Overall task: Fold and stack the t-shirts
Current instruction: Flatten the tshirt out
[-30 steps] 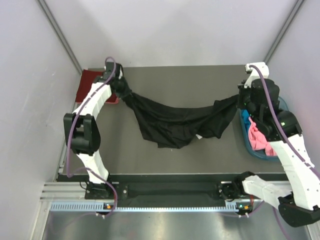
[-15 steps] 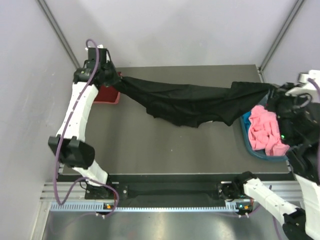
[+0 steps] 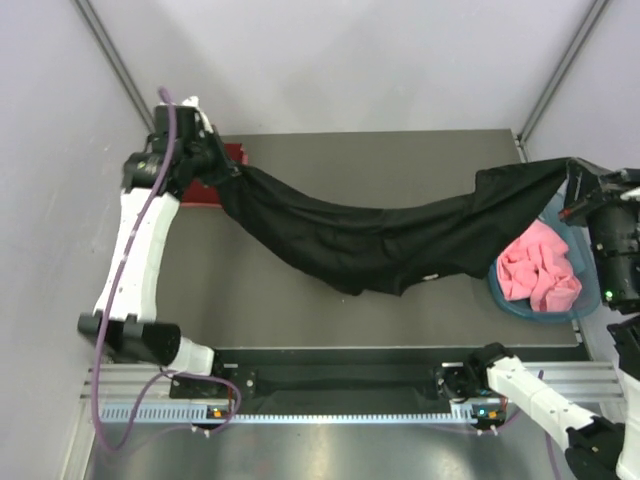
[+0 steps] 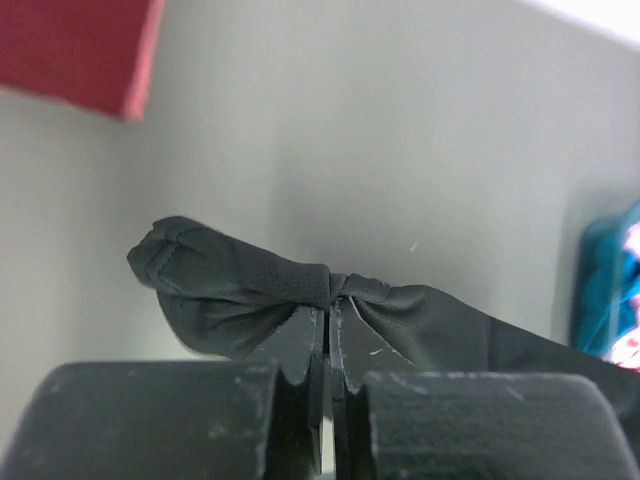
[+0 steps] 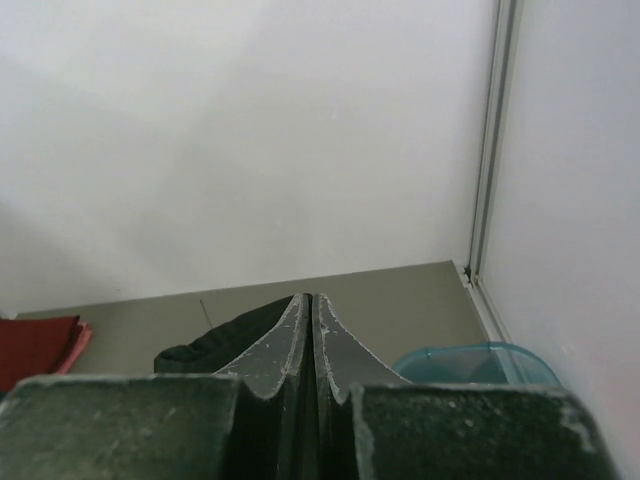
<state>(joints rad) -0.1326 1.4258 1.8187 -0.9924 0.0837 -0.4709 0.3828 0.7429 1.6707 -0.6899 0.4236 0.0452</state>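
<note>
Both shut, left end effector (image 4: 330, 297) and right end effector (image 5: 311, 305) pinch black t-shirt (image 3: 370, 238) edges over table (image 3: 400, 160).

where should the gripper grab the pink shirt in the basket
Pinch a raised fold on top of the crumpled pink t-shirt, coming straight down from above: it lies bunched in the teal basket, whose walls block a sideways approach. The right gripper nearby is shut on the black t-shirt and must release first.
</note>
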